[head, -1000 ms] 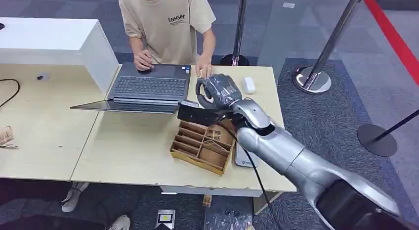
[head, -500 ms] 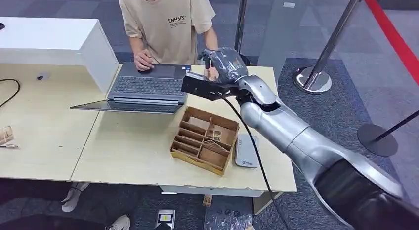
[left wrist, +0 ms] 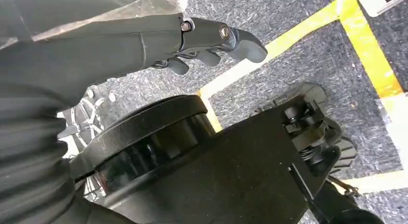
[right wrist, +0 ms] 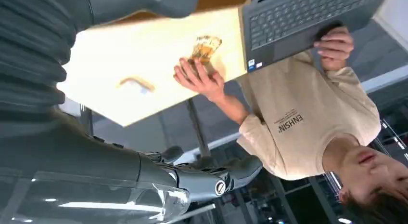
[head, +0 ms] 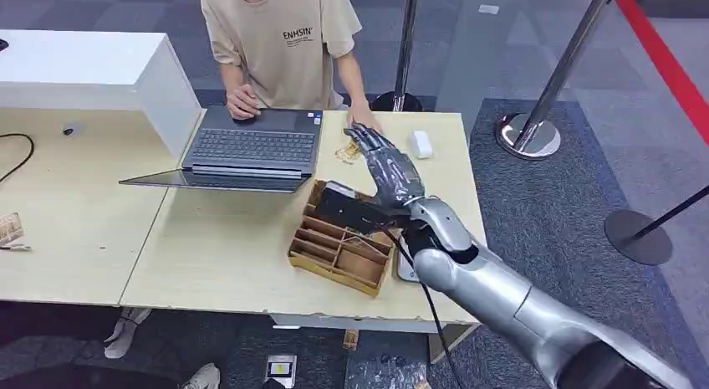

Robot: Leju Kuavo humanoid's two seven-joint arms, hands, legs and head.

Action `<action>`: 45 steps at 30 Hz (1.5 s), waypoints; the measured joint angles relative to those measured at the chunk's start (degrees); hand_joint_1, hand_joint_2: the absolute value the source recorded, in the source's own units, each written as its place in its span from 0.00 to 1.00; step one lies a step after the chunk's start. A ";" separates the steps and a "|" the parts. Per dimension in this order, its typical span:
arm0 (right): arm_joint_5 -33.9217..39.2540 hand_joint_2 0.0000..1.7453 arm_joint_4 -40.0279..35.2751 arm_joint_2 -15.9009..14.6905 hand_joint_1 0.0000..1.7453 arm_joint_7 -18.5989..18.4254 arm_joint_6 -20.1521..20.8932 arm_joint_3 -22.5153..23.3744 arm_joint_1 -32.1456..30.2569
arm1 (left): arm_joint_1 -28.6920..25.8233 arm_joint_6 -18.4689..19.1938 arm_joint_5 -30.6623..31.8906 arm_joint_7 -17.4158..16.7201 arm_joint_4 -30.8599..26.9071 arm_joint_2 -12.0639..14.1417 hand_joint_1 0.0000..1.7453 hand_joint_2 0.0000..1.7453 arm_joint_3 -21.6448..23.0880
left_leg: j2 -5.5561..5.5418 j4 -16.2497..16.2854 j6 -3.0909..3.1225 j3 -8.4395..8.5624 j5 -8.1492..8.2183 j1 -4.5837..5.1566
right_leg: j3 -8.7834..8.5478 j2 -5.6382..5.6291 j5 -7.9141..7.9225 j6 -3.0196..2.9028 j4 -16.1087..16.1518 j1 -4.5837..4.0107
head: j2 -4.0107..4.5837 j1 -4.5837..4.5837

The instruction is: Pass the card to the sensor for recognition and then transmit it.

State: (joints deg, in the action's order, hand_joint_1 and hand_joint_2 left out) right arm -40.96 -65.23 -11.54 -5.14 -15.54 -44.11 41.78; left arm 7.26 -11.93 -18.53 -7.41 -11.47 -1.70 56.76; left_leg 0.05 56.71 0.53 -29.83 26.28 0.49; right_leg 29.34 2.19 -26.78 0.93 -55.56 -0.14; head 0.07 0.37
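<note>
Looks like you're near the end: your right hand (head: pixel 386 167) is spread wide over the desk (head: pixel 234 255), holding nothing. The card (head: pixel 349 151) lies on the desk by the laptop (head: pixel 251 146), w/ the person's hand (right wrist: pixel 197 79) touching it, so the handover seems done. Left hand (left wrist: pixel 211 41) hangs by the floor, fingers loosely curled, empty; nothing obvious left but pulling the arm back.

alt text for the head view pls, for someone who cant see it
The robot hand on the right arm reaches open over a wooden divided tray on a pale desk. Just beyond it lies a card, near the hand of a person using a laptop.
</note>
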 joint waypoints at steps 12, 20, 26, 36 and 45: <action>-0.87 1.00 -10.20 -3.04 0.52 -0.85 -0.15 2.60 -7.39 | -0.14 -0.52 -0.31 -0.39 0.02 0.02 0.00 1.00 -0.02 | 0.01 0.00 0.00 0.00 -0.01 0.00 | -0.01 -0.02 0.00 0.00 -0.01 0.00 | 0.00 -0.02; -1.46 1.00 -10.44 -3.23 0.55 -0.41 -1.20 2.82 -9.70 | -0.16 -0.55 -0.15 -0.94 0.02 0.04 0.00 1.00 -0.02 | 0.00 0.00 0.00 -0.01 0.00 0.00 | 0.00 -0.01 0.00 0.00 -0.01 0.00 | 0.00 0.00; -2.08 1.00 -8.89 -2.71 0.48 0.57 -2.01 2.73 -10.64 | -0.15 -0.57 0.04 -1.01 0.02 0.07 0.00 1.00 -0.04 | -0.01 0.00 0.00 -0.02 -0.01 0.00 | 0.00 -0.01 0.00 0.00 -0.01 0.00 | 0.00 0.00; -0.63 1.00 -2.18 -0.81 0.59 3.60 -4.94 2.40 -11.47 | -0.12 -0.50 0.28 -1.36 0.02 0.13 0.00 1.00 -0.02 | -0.01 0.00 0.00 -0.03 -0.01 0.00 | 0.00 -0.01 0.00 0.00 -0.01 0.00 | 0.00 0.00; 1.64 1.00 6.96 1.40 0.66 5.75 -5.11 2.34 -10.99 | -0.03 -0.22 0.55 -1.40 0.02 0.13 0.00 1.00 -0.02 | -0.02 0.00 0.00 -0.03 -0.01 0.00 | -0.01 -0.01 0.00 0.00 -0.01 0.00 | 0.00 0.00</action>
State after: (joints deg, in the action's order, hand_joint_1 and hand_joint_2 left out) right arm -39.32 -58.27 -10.14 0.61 -20.65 -41.77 30.79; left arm 7.23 -12.15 -17.99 -8.81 -11.45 -1.57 56.74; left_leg 0.03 56.70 0.53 -29.86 26.27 0.49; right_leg 29.34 2.18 -26.78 0.93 -55.57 -0.14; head 0.07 0.37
